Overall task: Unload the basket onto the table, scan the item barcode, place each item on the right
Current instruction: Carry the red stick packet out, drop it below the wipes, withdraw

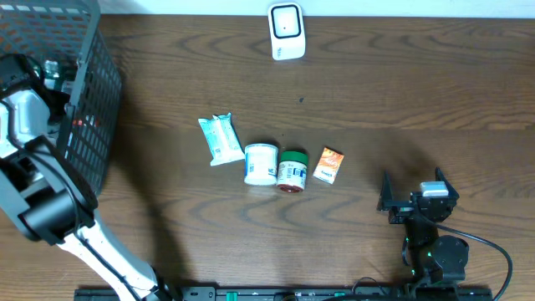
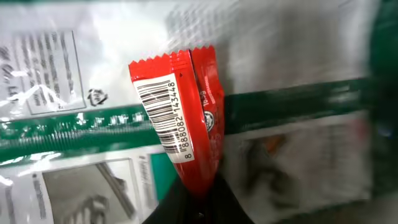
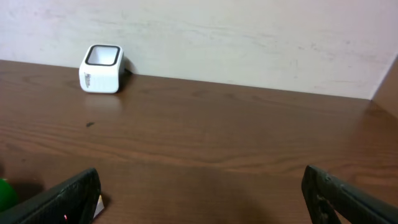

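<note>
Blurred packaging (image 2: 298, 74) behind, left claw (image 2: 198, 202) pinching red packet (image 2: 169, 112), base hidden

Your left arm (image 1: 46, 209) is built from black joint housings and white links. Your right arm (image 1: 435, 251) is almost all black, topped by a small grey block, with a thin black cable (image 1: 508, 259) attached. The right gripper (image 3: 200, 180) has matte black fingers (image 3: 68, 196).

**Blind spots**

left gripper (image 2: 199, 208) cropped at bottom edge; red packet (image 2: 185, 106) tail hidden between its fingers. Bags (image 2: 298, 124) behind claw blurred, text unreadable. Overhead: claw lost inside basket (image 1: 88, 109). Green jar (image 3: 4, 194) left of right gripper (image 3: 200, 180) cropped.
</note>
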